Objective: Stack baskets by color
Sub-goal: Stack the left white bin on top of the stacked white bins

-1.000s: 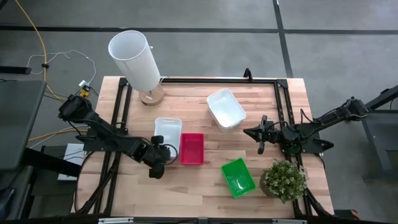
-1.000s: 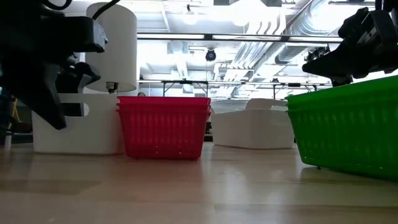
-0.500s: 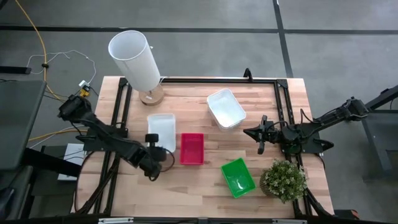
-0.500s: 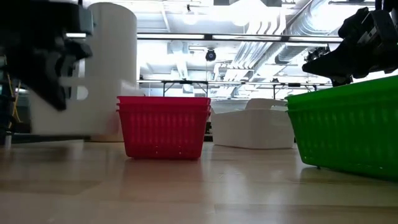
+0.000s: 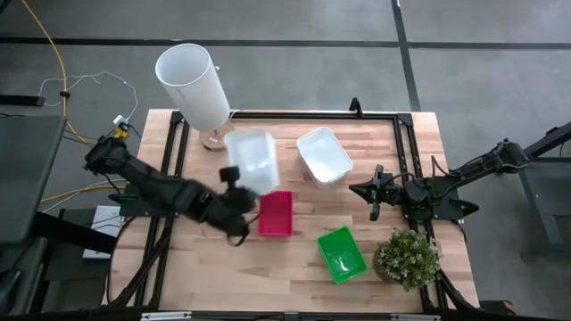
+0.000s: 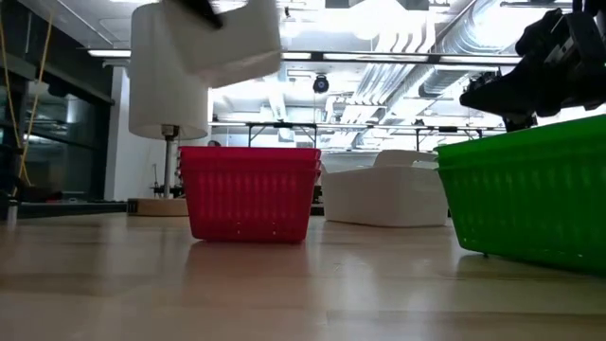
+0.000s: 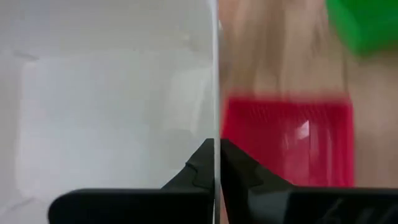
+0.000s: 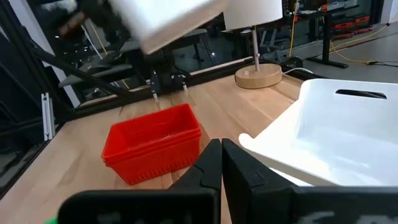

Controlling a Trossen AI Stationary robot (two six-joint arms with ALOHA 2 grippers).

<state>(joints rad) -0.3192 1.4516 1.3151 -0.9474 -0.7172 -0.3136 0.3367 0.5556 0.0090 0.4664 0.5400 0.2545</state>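
your left gripper (image 5: 234,183) is pinched tight on the thin wall of a white basket (image 5: 250,160), a smooth rectangular plastic tray held up in the air and tilted, above the table's left half and close to the red basket (image 5: 275,213). in the left wrist view the two dark fingers (image 7: 198,173) meet on that wall's edge, with the pale inside of the tray to one side.

the red basket sits on the pale, striped wooden table (image 5: 294,263); its sides are finely perforated and its rim shows stacked layers in the low view. a second white basket (image 5: 324,155), with rounded corners and a slot handle, rests farther back on the table, well apart from the lifted one. a bright green basket (image 5: 342,253) lies nearer the front edge, just beside a small bushy potted plant (image 5: 408,258). a tall white cylinder (image 5: 194,86) stands on a round wooden base at the back left corner.

your right gripper (image 5: 376,203) waits over the right side of the table, fingers fully together with nothing between them.
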